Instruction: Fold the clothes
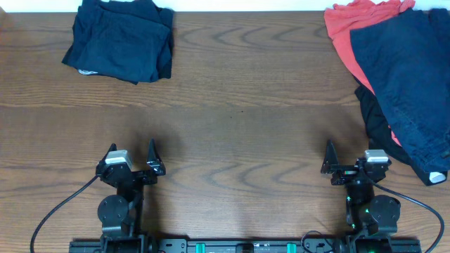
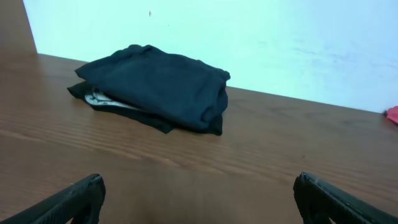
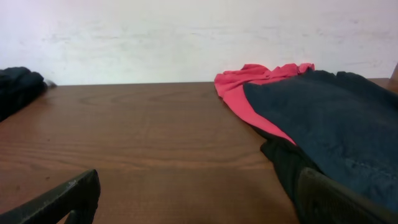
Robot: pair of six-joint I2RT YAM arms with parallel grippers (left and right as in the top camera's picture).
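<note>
Clothes (image 1: 408, 63) lie on a brown wooden table (image 1: 239, 105) by a pale wall (image 3: 186, 37): folded navy bundle (image 1: 121, 39) far left, loose navy, coral and black heap (image 1: 394, 84) right. Left gripper (image 1: 131, 153) and right gripper (image 1: 355, 163) gape wide, empty.

Wood table (image 1: 239, 105) — folded bundle (image 1: 123, 39), clothes pile (image 1: 404, 67)

The table (image 1: 239, 119) is brown wood with darker, wavy grain lines. At its far left corner lies a folded garment (image 1: 123, 39) of plain navy blue, with a small pale grey-white strip (image 2: 109, 101) at its lower edge. At the far right corner of the table, a coral red garment (image 1: 344, 28) lies under a plain navy blue one (image 1: 408, 77), and a black one (image 1: 376, 119) shows below them. The left gripper (image 2: 198, 202) and the right gripper (image 3: 198, 199) are black.
</note>
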